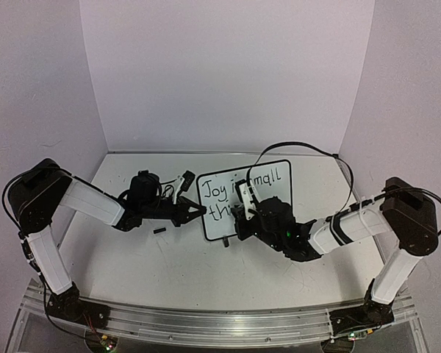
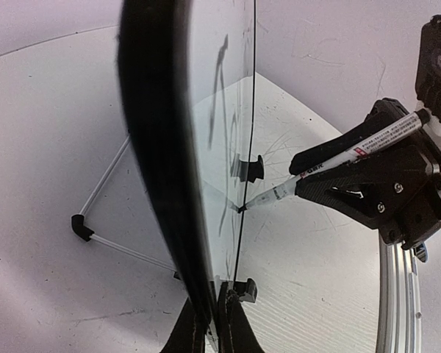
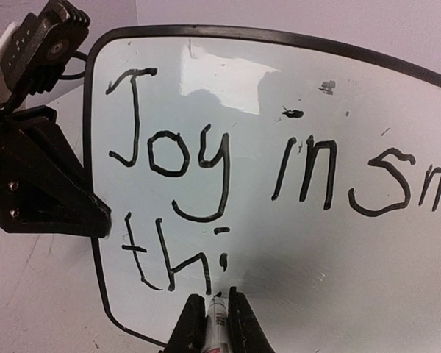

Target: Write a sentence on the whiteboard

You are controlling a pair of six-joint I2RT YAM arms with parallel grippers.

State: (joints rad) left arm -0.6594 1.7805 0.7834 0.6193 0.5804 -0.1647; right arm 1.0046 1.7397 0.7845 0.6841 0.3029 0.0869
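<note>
The whiteboard (image 1: 222, 209) stands upright mid-table, black-framed. The sentence (image 3: 228, 158) reads "Joy in sm" on the top line and "thi" below in the right wrist view; the top view shows "Joy i..mall" (image 1: 219, 190). My left gripper (image 1: 198, 211) is shut on the board's left edge (image 2: 169, 184), seen edge-on in the left wrist view. My right gripper (image 3: 219, 312) is shut on a white marker (image 3: 218, 323), its black tip touching the board just below the "i". The marker also shows in the left wrist view (image 2: 338, 158), tip on the board face.
A small black marker cap (image 1: 159, 231) lies on the tabletop left of the board. The board's wire stand and black foot (image 2: 81, 226) rest behind it. A black cable (image 1: 301, 147) arcs above the right arm. Walls enclose the table on three sides.
</note>
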